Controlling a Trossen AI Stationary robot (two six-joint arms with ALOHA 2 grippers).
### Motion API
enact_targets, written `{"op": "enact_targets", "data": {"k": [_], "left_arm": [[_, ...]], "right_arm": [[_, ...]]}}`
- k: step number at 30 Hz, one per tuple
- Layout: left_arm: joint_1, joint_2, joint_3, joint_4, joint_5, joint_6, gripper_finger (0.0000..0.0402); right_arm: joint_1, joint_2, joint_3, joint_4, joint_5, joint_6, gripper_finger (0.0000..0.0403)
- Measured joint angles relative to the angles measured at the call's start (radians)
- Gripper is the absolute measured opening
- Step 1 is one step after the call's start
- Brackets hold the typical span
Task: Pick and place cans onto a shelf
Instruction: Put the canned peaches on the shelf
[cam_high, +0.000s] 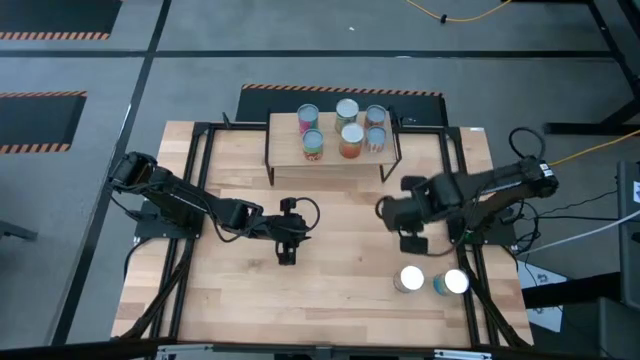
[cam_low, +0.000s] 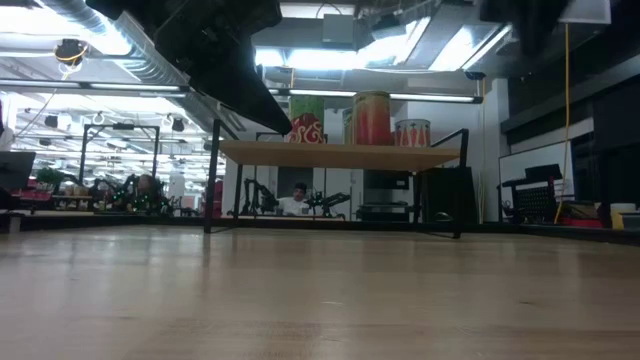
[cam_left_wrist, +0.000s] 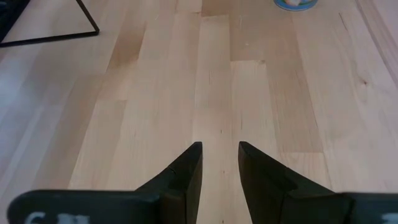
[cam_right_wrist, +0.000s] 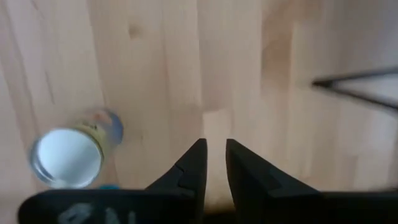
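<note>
The left arm reaches from the left edge of the table (cam_high: 250, 300) toward the middle, bent at the elbow. Its left gripper (cam_high: 287, 255) hangs over bare wood in front of the shelf (cam_high: 330, 152), well apart from it. In the left wrist view the two dark fingers (cam_left_wrist: 186, 177) stand a little apart, with only a narrow strip of wood showing between them, and they hold nothing.

The right arm comes in from the right edge and folds back toward the middle. Its right gripper (cam_high: 412, 240) points down at the table, between the shelf and the two cans that stand near the front right corner. In the right wrist view its fingers (cam_right_wrist: 189, 171) are close together with a thin gap, and nothing is between them.

Six cans (cam_high: 349, 128) stand upright on the shelf, in two rows of three. From the low view a red can (cam_low: 372, 118) is the clearest one on the top board. Two more cans are on the table: one with a white top (cam_high: 409, 279) and one with a blue label (cam_high: 453, 283), just beside each other. The right wrist view shows a can with a white top (cam_right_wrist: 68, 157) near the gripper. The labels are coloured, but no writing on them can be read.
</note>
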Motion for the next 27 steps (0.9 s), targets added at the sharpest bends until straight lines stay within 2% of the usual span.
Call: {"op": "enact_targets", "data": {"k": [7, 13, 20, 27], "left_arm": [[0.000, 0.000, 0.000, 0.000, 0.000, 0.000, 0.0096], [0.000, 0.000, 0.000, 0.000, 0.000, 0.000, 0.0096], [0.000, 0.000, 0.000, 0.000, 0.000, 0.000, 0.0096], [0.000, 0.000, 0.000, 0.000, 0.000, 0.000, 0.0096]], "right_arm": [[0.104, -0.010, -0.206, 0.046, -0.097, 0.133, 0.0065], [0.162, -0.009, -0.330, 0.163, -0.187, 0.138, 0.0065], [0.205, -0.009, -0.353, 0.236, -0.219, 0.213, 0.0065], [0.233, -0.009, -0.353, 0.323, -0.216, 0.212, 0.0065]]}}
